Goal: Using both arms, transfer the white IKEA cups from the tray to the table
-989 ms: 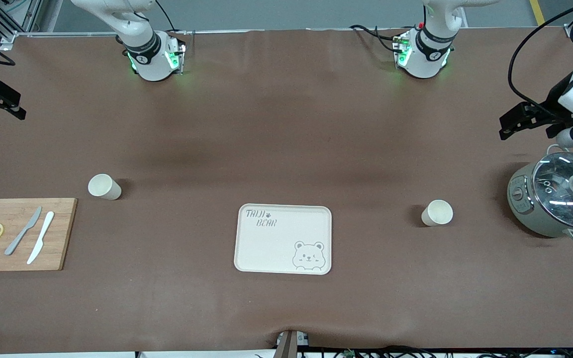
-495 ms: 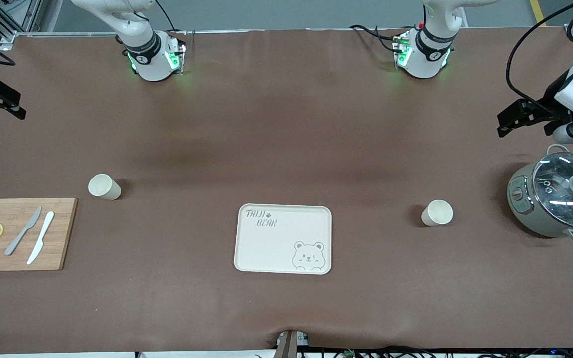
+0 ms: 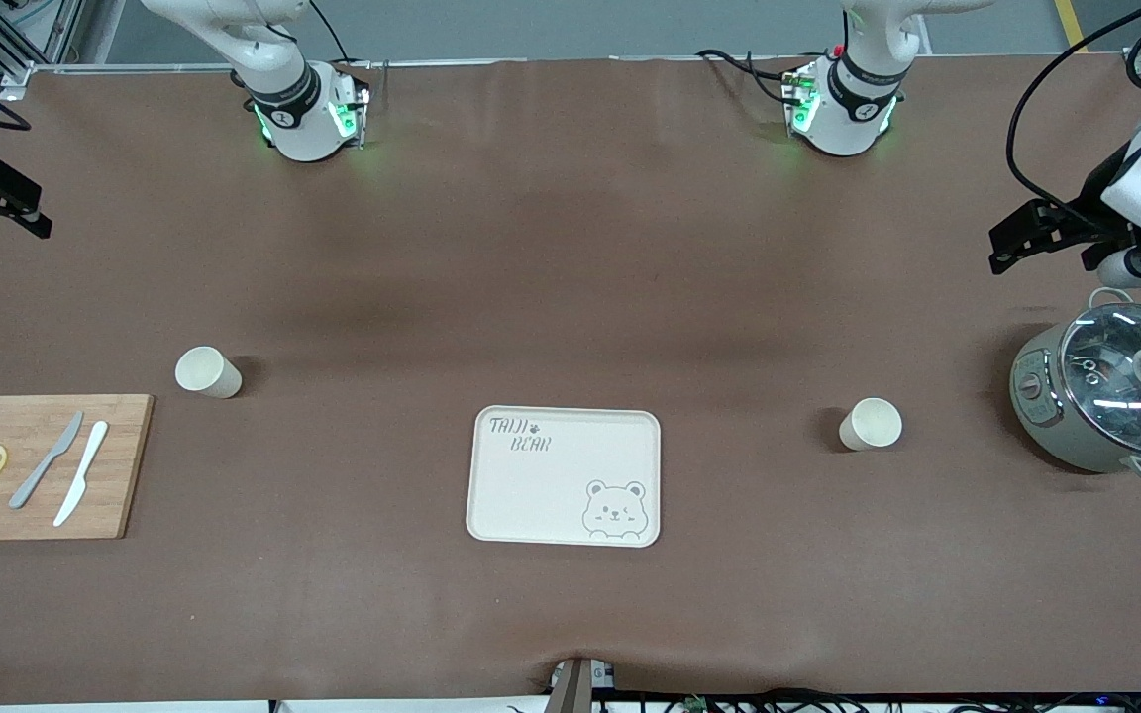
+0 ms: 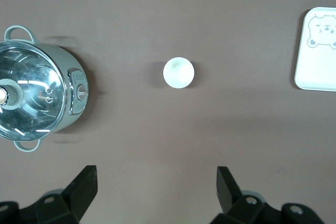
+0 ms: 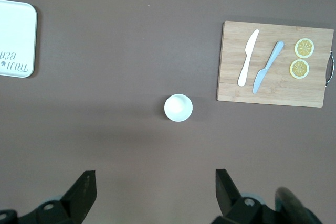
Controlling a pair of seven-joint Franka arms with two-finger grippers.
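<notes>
On the brown table (image 3: pixel 570 248), the bear tray (image 3: pixel 564 475) lies empty between two upright white IKEA cups, one (image 3: pixel 870 424) toward the left arm's end, the other (image 3: pixel 206 372) toward the right arm's end, while the left gripper (image 4: pixel 157 187) and right gripper (image 5: pixel 156 190) hang wide open, holding nothing, high over the table.

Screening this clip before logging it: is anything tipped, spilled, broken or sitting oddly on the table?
Nothing stands out. Both cups stand upright on the table, apart from the tray. The lid sits square on the pot, and the knives and lemon slices lie neatly on the cutting board.
</notes>
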